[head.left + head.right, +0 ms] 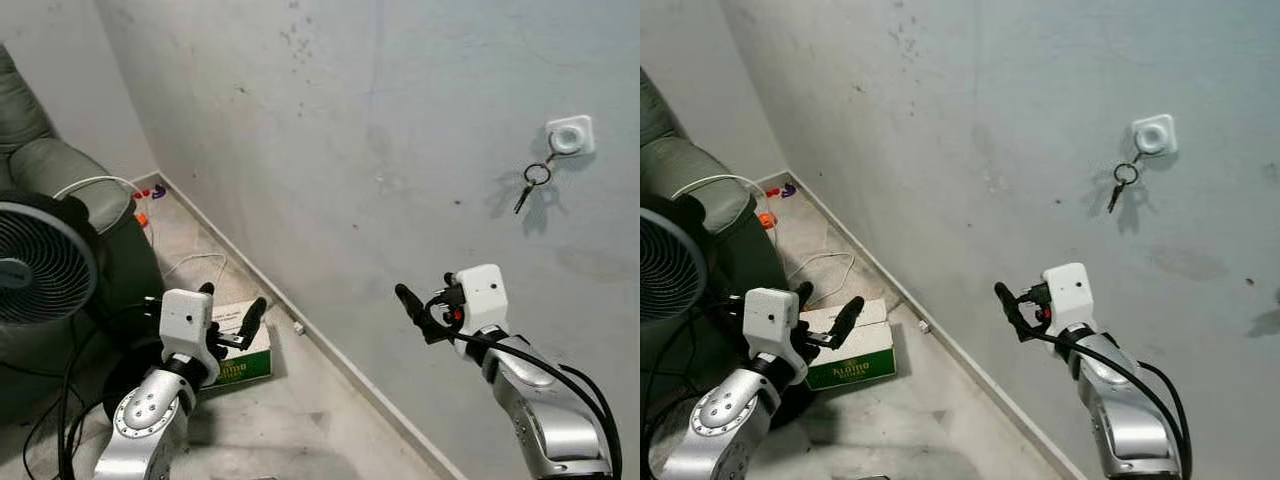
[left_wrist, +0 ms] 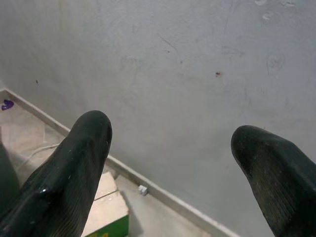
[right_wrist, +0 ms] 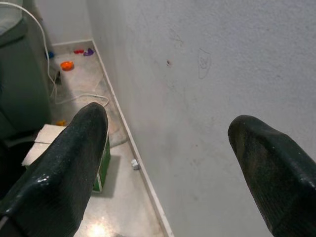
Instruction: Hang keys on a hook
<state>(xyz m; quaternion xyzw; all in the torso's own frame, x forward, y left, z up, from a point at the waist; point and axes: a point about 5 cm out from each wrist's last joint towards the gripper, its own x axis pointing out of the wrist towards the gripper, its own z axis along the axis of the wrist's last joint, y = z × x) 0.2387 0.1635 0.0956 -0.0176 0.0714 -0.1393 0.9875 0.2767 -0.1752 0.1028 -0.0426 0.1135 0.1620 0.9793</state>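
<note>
Keys hanging on wall hook, both my jaws empty.
Keys point(image 1: 532, 181) are dangling from the hook point(image 1: 569, 135), well above my right gripper point(image 1: 424, 312); its jaws are gaping wide. Left gripper point(image 1: 232, 318) is also spreading wide, above the box point(image 1: 854, 355).

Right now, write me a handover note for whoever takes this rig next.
Left gripper: open, empty, held high over the floor near the green box.
Right gripper: open, empty, raised in front of the wall, well below the hook.
Keys: hanging by their ring from the white hook on the wall.
Done: the keys are on the hook and neither gripper touches them.
Left: nothing obvious; maybe confirm that the ring sits firmly, then lower the arms.
</note>
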